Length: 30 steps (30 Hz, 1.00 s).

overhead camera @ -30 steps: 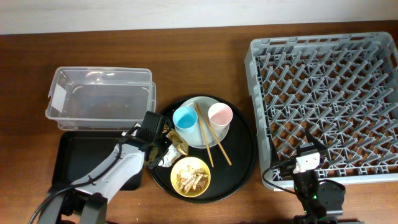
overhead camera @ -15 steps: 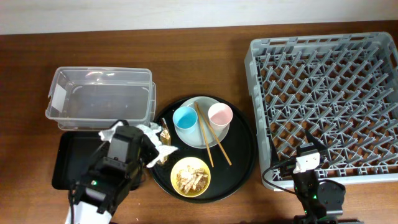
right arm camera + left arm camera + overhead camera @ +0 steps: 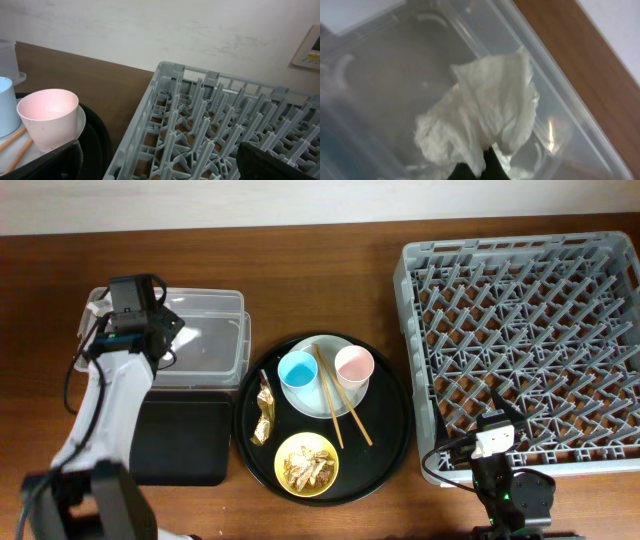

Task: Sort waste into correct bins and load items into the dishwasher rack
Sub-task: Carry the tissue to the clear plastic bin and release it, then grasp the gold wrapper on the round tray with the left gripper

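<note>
My left gripper (image 3: 133, 320) hangs over the left end of the clear plastic box (image 3: 215, 330). The left wrist view shows it (image 3: 475, 167) shut on the crumpled white tissue (image 3: 485, 115) above the inside of the box (image 3: 560, 100). The gold-brown wrapper (image 3: 264, 420) lies on the round black tray (image 3: 390, 435). The yellow bowl (image 3: 306, 463) holds beige food scraps. The blue cup (image 3: 298, 371), pink cup (image 3: 353, 365) and chopsticks (image 3: 335, 405) rest on the white plate (image 3: 325, 395). My right gripper (image 3: 160, 160) is open and empty at the front left corner of the grey rack (image 3: 525, 350).
The shallow black rectangular tray (image 3: 185, 440) sits in front of the clear box, partly under my left arm. The rack's upright pegs (image 3: 210, 130) fill the right wrist view, with the pink cup (image 3: 47, 117) to their left. A wall runs along the table's back.
My left arm has swung from the round tray's left edge up and left over the clear box, carrying the tissue. The wrapper stays on the round tray. The right arm has not moved.
</note>
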Each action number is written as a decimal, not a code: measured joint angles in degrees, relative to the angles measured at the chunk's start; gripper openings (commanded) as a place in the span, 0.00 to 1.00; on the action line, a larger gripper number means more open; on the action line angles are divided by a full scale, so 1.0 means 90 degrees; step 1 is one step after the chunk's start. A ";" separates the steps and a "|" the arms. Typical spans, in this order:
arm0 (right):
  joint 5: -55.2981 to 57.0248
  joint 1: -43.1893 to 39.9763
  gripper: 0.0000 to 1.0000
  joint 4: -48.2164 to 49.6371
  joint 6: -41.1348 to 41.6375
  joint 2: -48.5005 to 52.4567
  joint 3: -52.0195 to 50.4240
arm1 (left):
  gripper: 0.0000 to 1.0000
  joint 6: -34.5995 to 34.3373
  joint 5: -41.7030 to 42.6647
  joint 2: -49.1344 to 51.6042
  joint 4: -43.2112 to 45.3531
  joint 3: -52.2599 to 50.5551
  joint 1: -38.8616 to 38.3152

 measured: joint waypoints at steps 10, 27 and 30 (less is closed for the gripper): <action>0.0000 0.0000 0.99 0.0000 0.0000 0.0002 0.0000 | 0.53 0.0784 0.0430 0.0197 -0.0729 0.0464 0.0015; 0.0000 0.0000 0.99 -0.0002 0.0000 0.0002 -0.0002 | 0.42 0.2212 0.1647 -0.0692 -0.3521 -0.0707 -0.3121; 0.0000 0.0000 0.99 0.0000 -0.0002 0.0002 -0.0002 | 0.42 0.2212 0.1409 -0.0692 -0.3140 -0.0928 -0.3179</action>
